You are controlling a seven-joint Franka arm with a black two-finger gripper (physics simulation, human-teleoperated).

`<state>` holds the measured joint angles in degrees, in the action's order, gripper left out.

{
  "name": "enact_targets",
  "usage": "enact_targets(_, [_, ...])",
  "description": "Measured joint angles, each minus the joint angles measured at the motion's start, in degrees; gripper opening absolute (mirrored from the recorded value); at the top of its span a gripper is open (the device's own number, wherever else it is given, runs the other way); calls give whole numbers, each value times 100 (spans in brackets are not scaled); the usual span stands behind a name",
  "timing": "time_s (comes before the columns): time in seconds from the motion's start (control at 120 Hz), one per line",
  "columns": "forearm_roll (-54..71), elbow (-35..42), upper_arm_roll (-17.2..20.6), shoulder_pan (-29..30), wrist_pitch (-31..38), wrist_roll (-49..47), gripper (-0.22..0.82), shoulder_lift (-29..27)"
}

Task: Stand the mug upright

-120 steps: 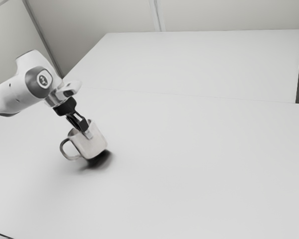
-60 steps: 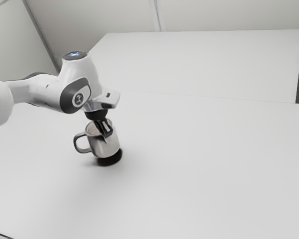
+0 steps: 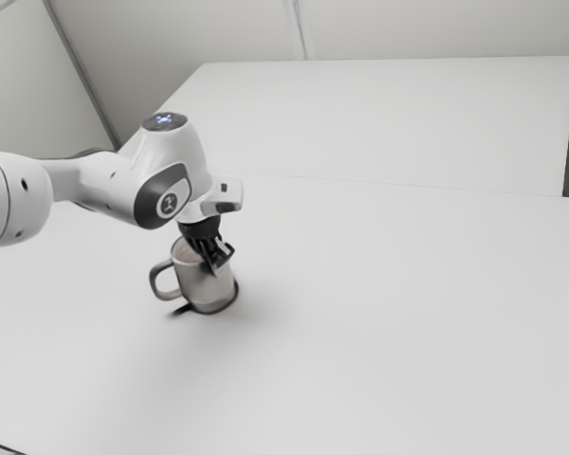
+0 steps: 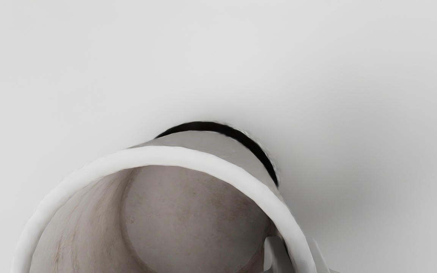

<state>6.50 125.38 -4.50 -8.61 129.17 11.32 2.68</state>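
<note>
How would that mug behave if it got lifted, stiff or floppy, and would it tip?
The mug is probably stiff, since its rim looks thick and evenly curved. It may swing or tilt when lifted, as the pincer pinches its wall at one side. Its smooth, metallic-looking outside might be slightly slippery.

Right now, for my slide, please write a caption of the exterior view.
Franka arm's gripper pinching a nearly upright gray mug by its wall, at a white table.
</note>
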Motion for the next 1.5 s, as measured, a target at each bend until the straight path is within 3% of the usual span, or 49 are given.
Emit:
enact_targets(0.325, [-111, -3, -8, 81, 237, -562, -16, 193])
enact_targets(0.542, [-311, -3, -10, 126, 246, -723, 27, 143])
enact_targets(0.742, [-392, -169, -7, 210, 201, -818, 46, 1])
enact_targets(1.075, [-392, -1899, 4, 167, -1085, -868, 55, 333])
enact_targets(1.208, [-401, -3065, 89, 445, -1888, -780, 57, 679])
enact_targets(1.375, [-410, -4037, 129, 603, -2672, -470, 58, 630])
enact_targets(1.5, [-415, -4319, 74, 574, -3068, -268, 58, 591])
